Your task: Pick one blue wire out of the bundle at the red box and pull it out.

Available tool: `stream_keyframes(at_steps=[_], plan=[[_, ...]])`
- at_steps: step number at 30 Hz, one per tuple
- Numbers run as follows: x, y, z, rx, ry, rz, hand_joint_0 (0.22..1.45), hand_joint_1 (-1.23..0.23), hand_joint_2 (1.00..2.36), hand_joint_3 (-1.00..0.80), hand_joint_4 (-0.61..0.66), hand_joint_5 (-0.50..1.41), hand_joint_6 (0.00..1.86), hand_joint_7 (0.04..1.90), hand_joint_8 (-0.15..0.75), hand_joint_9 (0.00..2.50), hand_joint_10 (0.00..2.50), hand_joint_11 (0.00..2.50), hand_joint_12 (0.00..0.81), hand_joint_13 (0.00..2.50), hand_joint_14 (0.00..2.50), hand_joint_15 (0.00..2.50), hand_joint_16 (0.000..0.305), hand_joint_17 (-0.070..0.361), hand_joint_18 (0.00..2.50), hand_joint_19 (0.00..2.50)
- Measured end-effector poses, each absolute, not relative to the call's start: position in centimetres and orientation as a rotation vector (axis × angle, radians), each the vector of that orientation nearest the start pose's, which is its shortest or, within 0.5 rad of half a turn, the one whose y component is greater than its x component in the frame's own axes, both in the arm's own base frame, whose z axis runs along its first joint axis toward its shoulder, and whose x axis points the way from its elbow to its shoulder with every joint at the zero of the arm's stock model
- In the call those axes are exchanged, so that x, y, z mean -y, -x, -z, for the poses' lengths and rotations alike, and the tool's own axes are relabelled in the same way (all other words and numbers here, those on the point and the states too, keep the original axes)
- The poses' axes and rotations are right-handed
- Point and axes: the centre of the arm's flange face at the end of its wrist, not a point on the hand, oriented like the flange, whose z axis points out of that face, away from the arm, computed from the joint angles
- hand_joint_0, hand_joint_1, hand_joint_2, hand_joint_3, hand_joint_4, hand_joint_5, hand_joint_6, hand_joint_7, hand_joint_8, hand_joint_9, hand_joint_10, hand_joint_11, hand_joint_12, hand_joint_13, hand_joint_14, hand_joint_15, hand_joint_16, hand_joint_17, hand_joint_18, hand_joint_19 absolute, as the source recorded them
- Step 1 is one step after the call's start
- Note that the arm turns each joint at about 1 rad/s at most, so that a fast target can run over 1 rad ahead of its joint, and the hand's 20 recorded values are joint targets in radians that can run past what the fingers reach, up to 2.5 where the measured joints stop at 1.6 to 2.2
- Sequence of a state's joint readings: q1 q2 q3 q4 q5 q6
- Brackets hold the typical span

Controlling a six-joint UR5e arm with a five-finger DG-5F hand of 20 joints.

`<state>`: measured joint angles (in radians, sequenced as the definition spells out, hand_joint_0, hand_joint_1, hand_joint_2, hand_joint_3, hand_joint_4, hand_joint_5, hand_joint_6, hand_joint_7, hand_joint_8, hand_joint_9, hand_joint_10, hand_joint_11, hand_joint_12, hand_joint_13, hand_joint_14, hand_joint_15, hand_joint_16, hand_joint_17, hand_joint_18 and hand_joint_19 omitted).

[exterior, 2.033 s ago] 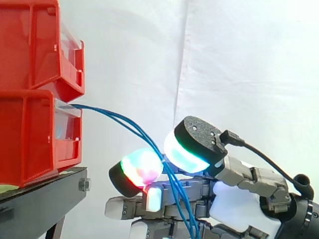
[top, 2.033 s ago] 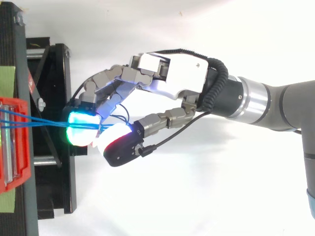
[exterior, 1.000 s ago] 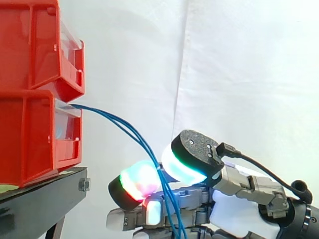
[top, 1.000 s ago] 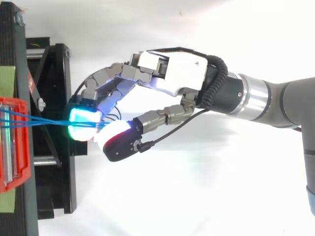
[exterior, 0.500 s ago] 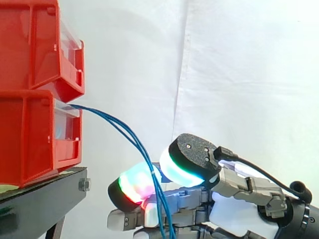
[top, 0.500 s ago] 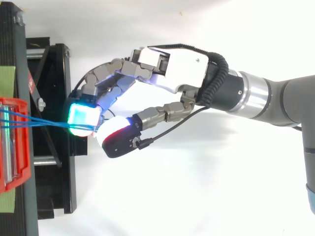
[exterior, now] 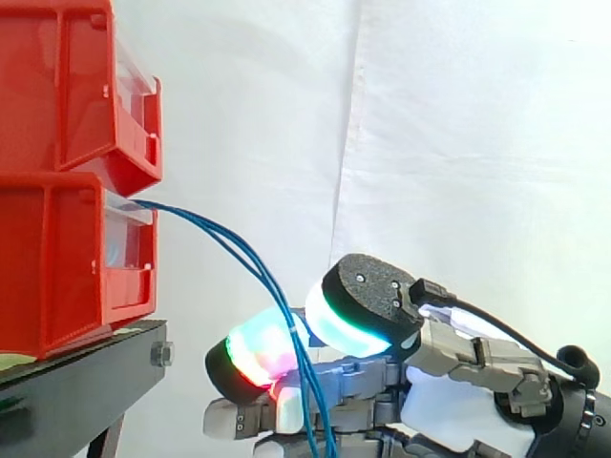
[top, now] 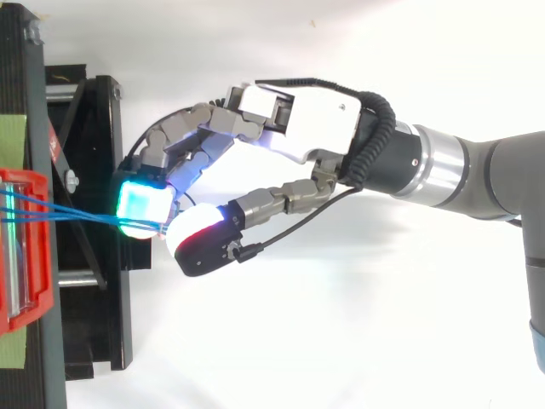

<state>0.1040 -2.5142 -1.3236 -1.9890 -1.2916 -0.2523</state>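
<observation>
Side and top views, hand at the wire bundle. The blue wires leave the front lip of the lower red box at the left of the frame. They sag down and to the right, then run between the glowing pads of the hand.

I have the fingers curled against the thumb, pinching the wires where they cross the gap. That spot is just off the edge of the black stand, in front of the white curtain. I judge the grip sits this close to the box so that a pull to the right draws wire straight out of it. More than one strand passes through the pinch, and I cannot tell how many are truly clamped.

Compared with two seconds ago, the hand sits lower and a little further left in the side view. The wires drop more steeply and now cross the red-green pad instead of passing to its right. In the top view the cyan pad has turned squarer to the camera. Since half a second ago almost nothing has shifted. The wires remain rooted in the box, so the pull-out is not yet done.
</observation>
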Motion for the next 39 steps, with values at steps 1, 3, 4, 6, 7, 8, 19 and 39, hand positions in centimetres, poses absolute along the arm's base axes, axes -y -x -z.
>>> stream_keyframes(at_steps=[1, 3, 4, 6, 7, 8, 19, 39], plan=[[7.87, -78.75, -11.33, -0.812, -0.886, -1.105, 0.56, -0.71, 1.01, -0.32, 0.22, -0.16, 0.87, 0.96, 0.289, 0.93, 0.02, 0.67, 0.38, 0.58, 0.01, 0.35, 0.052, 0.117, 0.56, 0.53], [7.65, -78.79, -11.36, -0.813, -0.882, -1.106, 0.56, -0.71, 1.01, -0.32, 0.22, -0.16, 0.87, 0.96, 0.293, 0.93, 0.02, 0.67, 0.382, 0.58, 0.01, 0.35, 0.052, 0.117, 0.56, 0.53], [7.55, -78.8, -11.37, -0.815, -0.88, -1.106, 0.56, -0.71, 1.01, -0.32, 0.22, -0.16, 0.86, 0.96, 0.292, 0.93, 0.02, 0.67, 0.382, 0.58, 0.01, 0.35, 0.052, 0.117, 0.56, 0.54], [7.35, -78.82, -11.38, -0.817, -0.876, -1.105, 0.56, -0.71, 1.01, -0.32, 0.22, -0.16, 0.86, 0.96, 0.29, 0.93, 0.02, 0.67, 0.381, 0.58, 0.01, 0.35, 0.052, 0.117, 0.56, 0.53], [7.27, -78.83, -11.39, -0.818, -0.875, -1.105, 0.56, -0.71, 1.01, -0.32, 0.22, -0.16, 0.86, 0.96, 0.29, 0.93, 0.02, 0.68, 0.38, 0.58, 0.01, 0.35, 0.052, 0.117, 0.56, 0.53], [7.2, -78.84, -11.39, -0.819, -0.873, -1.106, 0.56, -0.72, 1.01, -0.32, 0.22, -0.16, 0.86, 0.97, 0.294, 0.93, 0.02, 0.67, 0.38, 0.58, 0.01, 0.35, 0.052, 0.117, 0.56, 0.53], [6.97, -78.84, -11.34, -0.821, -0.873, -1.108, 0.56, -0.72, 1.01, -0.32, 0.22, -0.16, 0.86, 0.96, 0.291, 0.93, 0.02, 0.66, 0.382, 0.59, 0.01, 0.35, 0.052, 0.117, 0.57, 0.53], [6.89, -79.02, -11.09, -0.79, -0.852, -1.122, 0.56, -0.72, 1.01, -0.33, 0.23, -0.16, 0.87, 0.96, 0.292, 0.92, 0.02, 0.67, 0.381, 0.59, 0.01, 0.36, 0.052, 0.118, 0.57, 0.53]])
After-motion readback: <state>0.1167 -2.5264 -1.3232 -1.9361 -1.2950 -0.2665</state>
